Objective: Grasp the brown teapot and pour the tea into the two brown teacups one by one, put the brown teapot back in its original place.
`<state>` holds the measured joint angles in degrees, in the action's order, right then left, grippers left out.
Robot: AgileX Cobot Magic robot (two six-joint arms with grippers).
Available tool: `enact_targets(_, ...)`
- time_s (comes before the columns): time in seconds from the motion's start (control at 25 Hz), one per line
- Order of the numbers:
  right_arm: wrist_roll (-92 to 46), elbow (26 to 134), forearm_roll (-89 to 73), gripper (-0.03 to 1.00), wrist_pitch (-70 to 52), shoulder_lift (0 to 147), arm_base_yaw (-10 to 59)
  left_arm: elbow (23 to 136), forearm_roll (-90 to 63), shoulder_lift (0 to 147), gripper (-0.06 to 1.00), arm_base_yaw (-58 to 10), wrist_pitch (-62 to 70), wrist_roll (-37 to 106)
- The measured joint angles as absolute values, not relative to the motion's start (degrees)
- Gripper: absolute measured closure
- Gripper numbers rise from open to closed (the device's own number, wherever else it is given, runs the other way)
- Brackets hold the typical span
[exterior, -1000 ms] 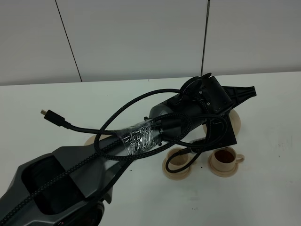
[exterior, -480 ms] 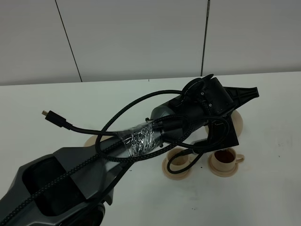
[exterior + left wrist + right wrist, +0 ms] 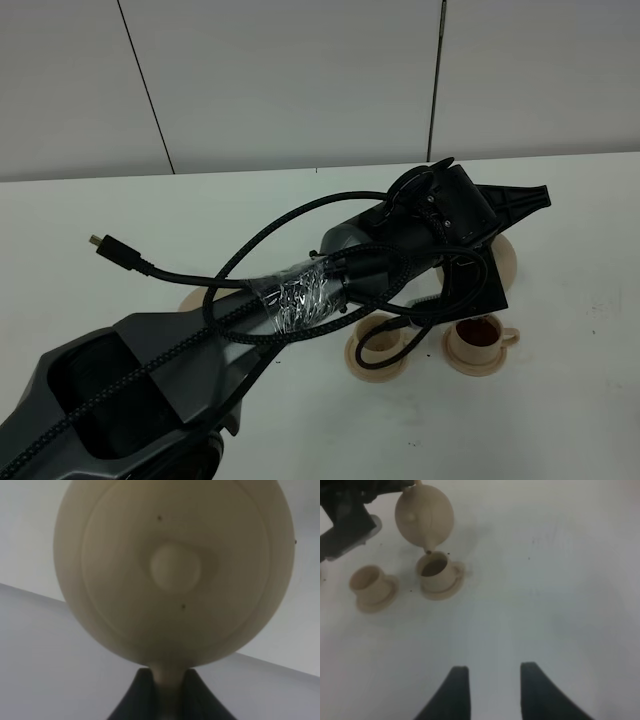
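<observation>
Left gripper clenched on the loop handle of the squat round tan-beige ceramic teapot with a knobbed lid; in the left wrist view the dark fingers sit on both sides of the handle, with the pot body right in front of them. The left arm, black with taped cables, reaches across to the right side of the white table. It holds the teapot off the table, just above and slightly behind the right-hand small tan-beige cylindrical teacup. In the right wrist view the teapot is tipped with its short spout pointing down, just over the rim of that teacup. That cup holds dark reddish-brown tea and stands on its small round saucer. Can't tell if liquid is running from the spout. The second matching teacup stands on its own saucer just left of the filled one, partly behind a cable loop; its inside looks pale. The wider flat tan-beige saucer lies well left of the cups, mostly hidden by the arm. Right gripper is released, fingers spread with bare table between them, well apart from the cups and teapot.
</observation>
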<state>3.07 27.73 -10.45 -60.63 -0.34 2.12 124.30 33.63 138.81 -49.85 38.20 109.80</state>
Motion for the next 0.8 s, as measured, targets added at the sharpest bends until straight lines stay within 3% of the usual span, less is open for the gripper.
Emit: enact_targets(0.8,3.1,27.7,-10.4,0.72,-60.6,-0.3,2.1,124.3,33.6,138.8,0.78,-49.9,38.2,109.8)
